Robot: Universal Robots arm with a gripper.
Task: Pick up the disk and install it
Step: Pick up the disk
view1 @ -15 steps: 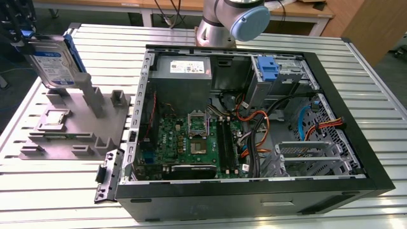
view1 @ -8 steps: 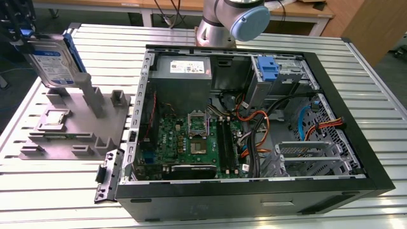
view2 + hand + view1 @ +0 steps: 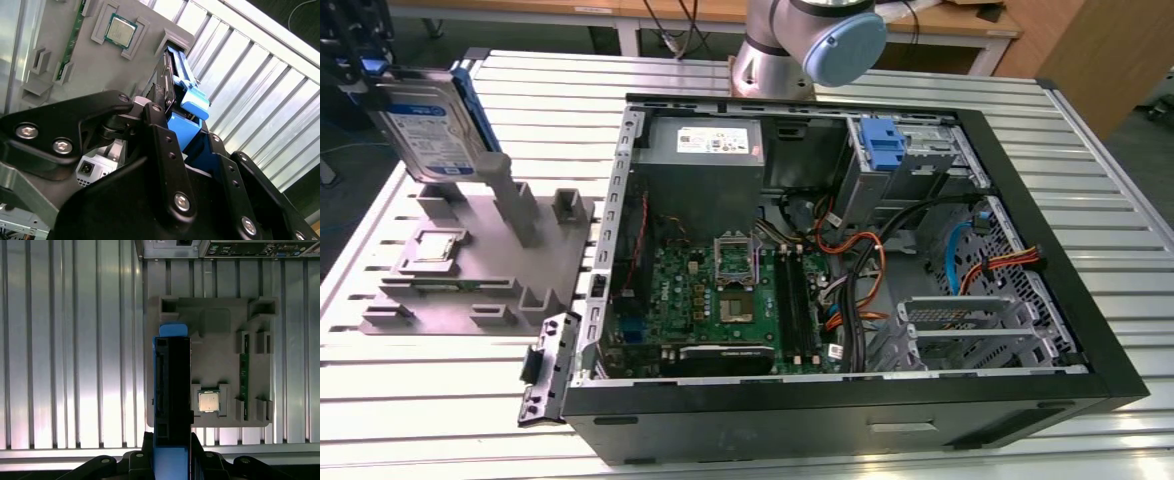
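The disk is a silver-grey hard drive with a white-and-blue label and a blue carrier frame. It stands on edge at the exterior view's far left, above the grey fixture. My gripper is opening around it from above. The first wrist view looks down the disk edge-on, with my gripper opening around it. In the second wrist view the black fingers are at the disk's blue frame, my gripper opening round it. Whether the disk's lower edge still touches the fixture's posts cannot be told.
The open computer case lies on the slatted metal table, with a motherboard, cables, a blue bracket at the back and a metal drive cage at the front right. A small square chip sits on the fixture.
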